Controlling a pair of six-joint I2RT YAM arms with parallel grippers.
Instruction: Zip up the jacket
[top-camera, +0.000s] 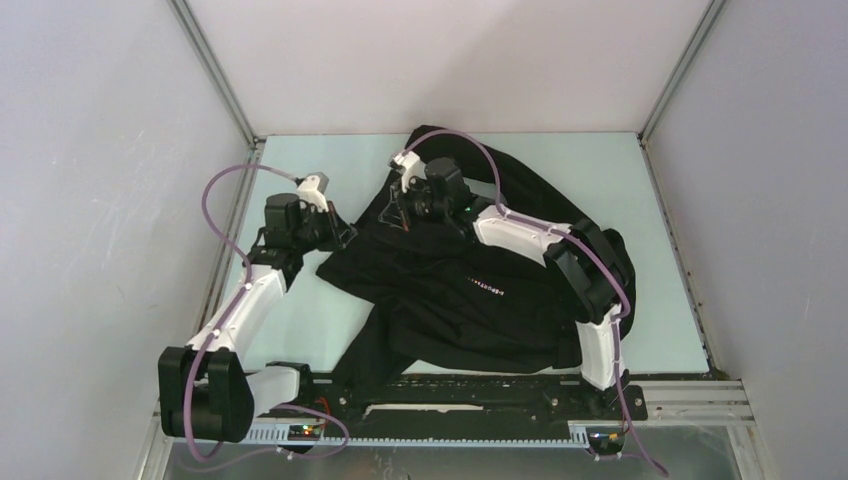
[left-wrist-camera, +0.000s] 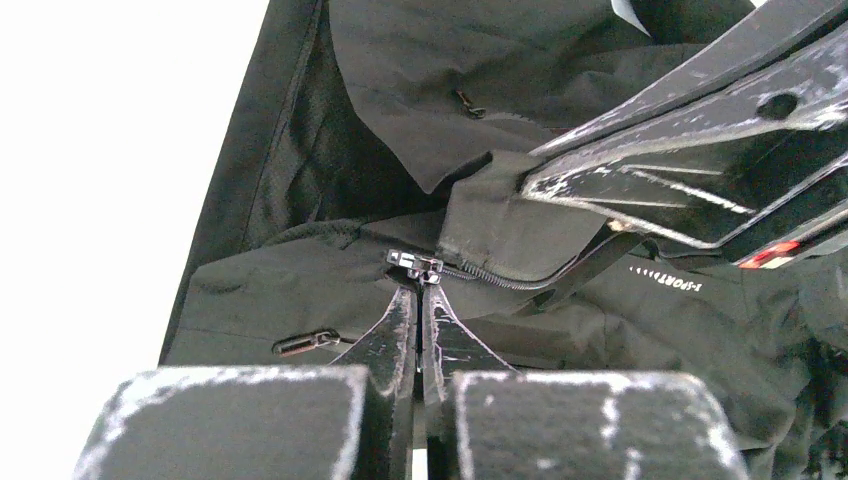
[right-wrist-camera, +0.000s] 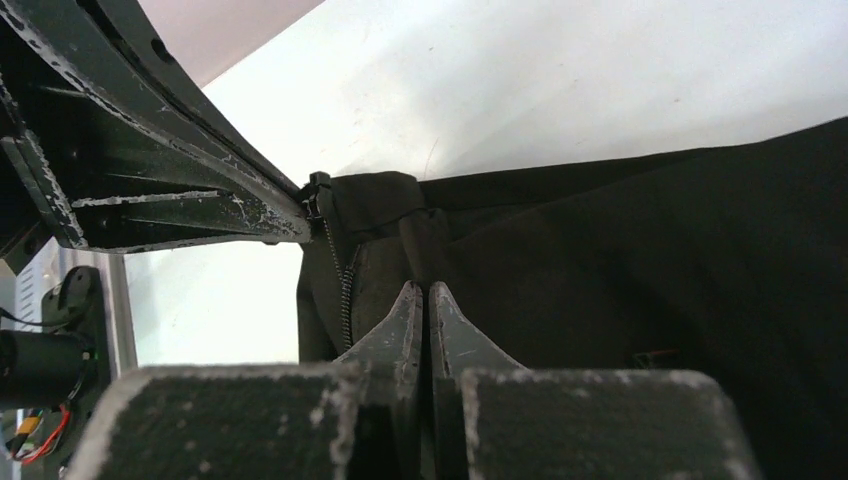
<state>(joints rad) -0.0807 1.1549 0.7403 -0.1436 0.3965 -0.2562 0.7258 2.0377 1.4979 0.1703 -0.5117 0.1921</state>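
jacket (top-camera: 480, 300), crumpled on pale surface (top-camera: 330, 160); left claw (left-wrist-camera: 421, 292) clamped on zipper slider (left-wrist-camera: 415, 264); right claw (right-wrist-camera: 424, 290) clamped on jacket edge beside zipper teeth (right-wrist-camera: 346, 290).

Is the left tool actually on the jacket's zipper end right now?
Touching. In the left wrist view the left tool, shut, pinches the zipper piece at the edge of the jacket with its tips, no gap showing.

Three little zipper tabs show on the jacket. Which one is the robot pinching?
The slider on the front zipper, between the left gripper's shut jaws. The other tabs, lower and upper, lie free.
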